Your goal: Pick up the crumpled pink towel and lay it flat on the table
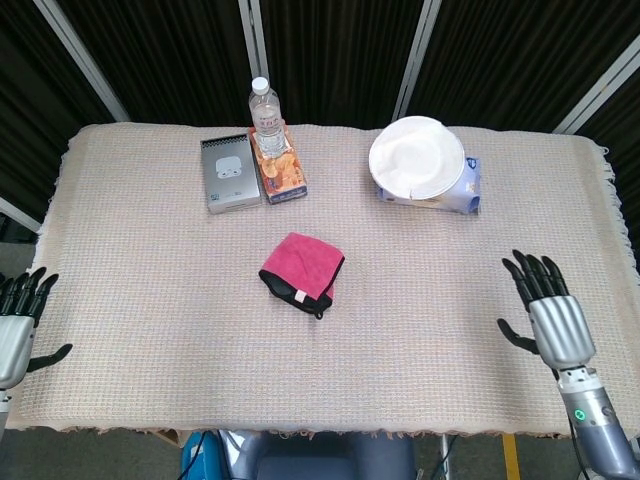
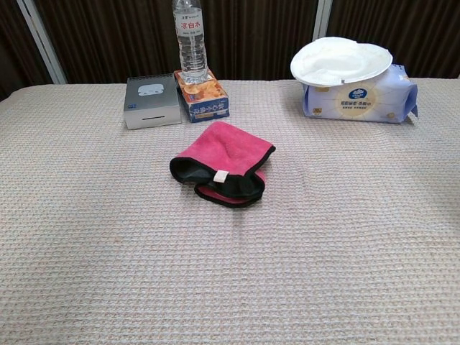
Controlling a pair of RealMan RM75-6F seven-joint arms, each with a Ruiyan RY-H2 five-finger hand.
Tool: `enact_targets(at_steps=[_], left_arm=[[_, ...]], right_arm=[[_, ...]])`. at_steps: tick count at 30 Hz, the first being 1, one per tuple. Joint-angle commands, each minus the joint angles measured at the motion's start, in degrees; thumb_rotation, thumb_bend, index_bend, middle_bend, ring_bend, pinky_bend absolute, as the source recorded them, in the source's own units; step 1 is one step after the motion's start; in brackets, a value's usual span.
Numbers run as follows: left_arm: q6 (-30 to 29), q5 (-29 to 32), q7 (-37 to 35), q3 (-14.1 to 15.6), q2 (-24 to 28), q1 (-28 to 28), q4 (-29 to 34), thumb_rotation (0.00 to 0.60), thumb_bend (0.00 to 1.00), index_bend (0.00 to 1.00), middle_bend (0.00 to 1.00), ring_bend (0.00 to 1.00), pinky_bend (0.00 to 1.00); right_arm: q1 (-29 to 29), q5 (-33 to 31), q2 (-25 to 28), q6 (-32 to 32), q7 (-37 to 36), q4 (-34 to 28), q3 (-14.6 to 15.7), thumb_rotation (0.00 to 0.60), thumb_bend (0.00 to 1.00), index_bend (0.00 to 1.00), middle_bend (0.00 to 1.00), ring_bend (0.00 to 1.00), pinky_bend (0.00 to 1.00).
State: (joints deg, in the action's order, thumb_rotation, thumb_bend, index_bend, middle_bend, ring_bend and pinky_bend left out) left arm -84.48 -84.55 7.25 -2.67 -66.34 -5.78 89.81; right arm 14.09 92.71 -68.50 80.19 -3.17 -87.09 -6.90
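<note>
Towel: pink towel (image 1: 302, 268) bunched mid-worktop, untouched;
Right hand (image 1: 548, 310): fingers spread, empty, near right edge;
Left hand (image 1: 17, 322): released, left edge

Brightness: both views were evenly and brightly lit, apparently from overhead.
Shadows: soft and short, hugging the pink towel (image 2: 223, 164).
Glare: mild whiteness on the plate (image 1: 416, 157).
Focus: sharp throughout; dark backdrop lost detail.

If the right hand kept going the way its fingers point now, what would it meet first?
Probably nothing close. The right hand points toward the table's far edge, slightly left, over bare table mat. The tissue pack under the plate lies left of that line, though height is unclear.
</note>
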Motion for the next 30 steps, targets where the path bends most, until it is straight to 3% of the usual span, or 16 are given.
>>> enact_targets(at_steps=[1,7,16,22,30], left_arm=[[0.2,0.3,0.3,-0.1,-0.2,-0.1,-0.2,0.600,0.00,0.00,0.00,0.00,0.01],[0.2,0.7,0.7,-0.5,-0.6,-0.2,-0.5,0.600,0.00,0.00,0.00,0.00,0.01],[0.8,1.4,0.8,-0.8,-0.9,-0.6,-1.0,0.600,0.00,0.00,0.00,0.00,0.01],[0.9,1.5,0.3,-0.9,-0.9,-0.7,-0.9,0.600,0.00,0.00,0.00,0.00,0.01],[2.2,1.9,-0.9,-0.7,-1.0,-1.0,-1.4,0.600,0.00,0.00,0.00,0.00,0.01]], right_arm=[[4.9,1.4,-1.5,-4.8,1.1,-2.2,-1.7,0.600,0.27,0.00,0.00,0.00,0.00],[11.5,1.0,-5.6,-11.0,3.4,-5.5,-4.2,0.600,0.27,0.01,0.00,0.00,0.00],[17.8,-3.3,-15.0,-16.8,7.9,-6.3,-6.4,0.600,0.27,0.22,0.00,0.00,0.00],[19.3,-5.0,-21.4,-17.5,9.6,-4.3,-5.3,0.600,0.27,0.25,0.00,0.00,0.00],[20.0,-5.3,-29.5,-15.4,10.3,0.3,-4.1,0.600,0.27,0.43,0.08,0.00,0.00]])
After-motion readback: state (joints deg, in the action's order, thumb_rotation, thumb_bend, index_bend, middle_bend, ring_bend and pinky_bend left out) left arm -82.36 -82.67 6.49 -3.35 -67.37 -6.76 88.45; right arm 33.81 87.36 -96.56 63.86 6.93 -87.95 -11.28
